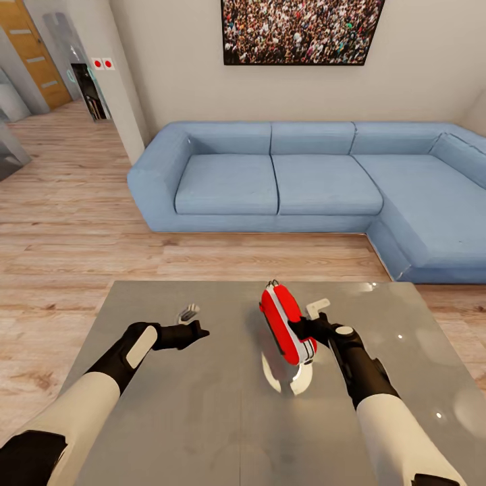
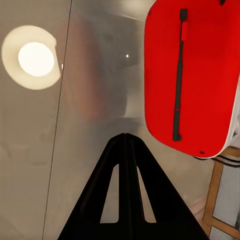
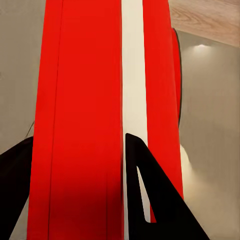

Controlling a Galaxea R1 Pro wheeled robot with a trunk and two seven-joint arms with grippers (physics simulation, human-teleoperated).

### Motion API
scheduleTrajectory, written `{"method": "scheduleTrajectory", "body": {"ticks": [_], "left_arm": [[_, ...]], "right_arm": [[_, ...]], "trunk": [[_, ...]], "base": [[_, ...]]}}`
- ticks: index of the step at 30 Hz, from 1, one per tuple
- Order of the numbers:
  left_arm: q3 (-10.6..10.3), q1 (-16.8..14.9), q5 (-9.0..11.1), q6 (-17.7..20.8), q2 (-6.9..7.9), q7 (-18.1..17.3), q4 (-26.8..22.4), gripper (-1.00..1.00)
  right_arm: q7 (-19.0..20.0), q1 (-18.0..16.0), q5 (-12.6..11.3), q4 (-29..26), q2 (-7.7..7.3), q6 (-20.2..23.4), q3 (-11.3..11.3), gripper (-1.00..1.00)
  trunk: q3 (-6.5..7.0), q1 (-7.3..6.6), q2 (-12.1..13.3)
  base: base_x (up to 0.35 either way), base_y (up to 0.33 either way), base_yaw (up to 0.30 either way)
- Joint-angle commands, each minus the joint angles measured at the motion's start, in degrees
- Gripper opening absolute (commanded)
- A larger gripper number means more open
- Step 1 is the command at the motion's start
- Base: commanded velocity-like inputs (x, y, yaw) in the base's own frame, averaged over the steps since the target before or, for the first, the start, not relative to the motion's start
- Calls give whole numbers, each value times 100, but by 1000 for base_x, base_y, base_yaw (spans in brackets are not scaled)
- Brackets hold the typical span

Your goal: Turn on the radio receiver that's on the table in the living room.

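Red and glossy, the radio receiver (image 1: 286, 325) is held up on edge above the middle of the table (image 1: 202, 418), its thin handle (image 1: 273, 283) at the far end toward the sofa (image 1: 317, 182). A white trim band runs along its side, and its reflection shows pale on the grey tabletop beneath it.

The right gripper (image 1: 304, 330) reaches in from the radio's right side and has hold of it. In the right wrist view the red body (image 3: 85, 120) with its white band (image 3: 134, 70) passes between the two black fingers (image 3: 150, 200), one on each side, so the jaws are closed around the radio.

The left gripper (image 1: 199, 331) hangs over the table to the left of the radio, well apart from it, with nothing in it. In the left wrist view its two black fingers (image 2: 127, 200) lie pressed together into one wedge, jaws closed, pointing across the bare tabletop; the radio's broad red face (image 2: 192, 75) with a dark strip (image 2: 179, 75) down it lies beyond and to one side. A round lamp reflection (image 2: 35, 59) glows on the tabletop there.

Beyond the table lie the light wood plank floor (image 1: 81, 223), the blue L-shaped sofa against the beige wall, and a framed crowd picture (image 1: 300, 30) above it.
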Motion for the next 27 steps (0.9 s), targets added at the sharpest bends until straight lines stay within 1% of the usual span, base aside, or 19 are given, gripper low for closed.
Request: {"method": "scheduleTrajectory", "body": {"ticks": [1,14,20,27], "left_arm": [[-1,0,0,0,-1,0,0,-100],[-2,0,0,0,-17,7,2,-100],[-3,0,0,0,-19,8,5,-100],[-4,0,-8,0,-19,8,7,-100]], "right_arm": [[-5,-1,-24,8,1,-8,2,-100],[-16,-1,-28,75,-1,-23,-2,-100],[-30,-1,-15,472,-6,-82,-6,-100],[-154,-1,-25,571,-7,-218,-7,-100]], "trunk": [[0,0,0],[0,0,0],[0,0,0],[0,0,0]], "base": [[0,0,0],[0,0,0],[0,0,0],[0,0,0]]}}
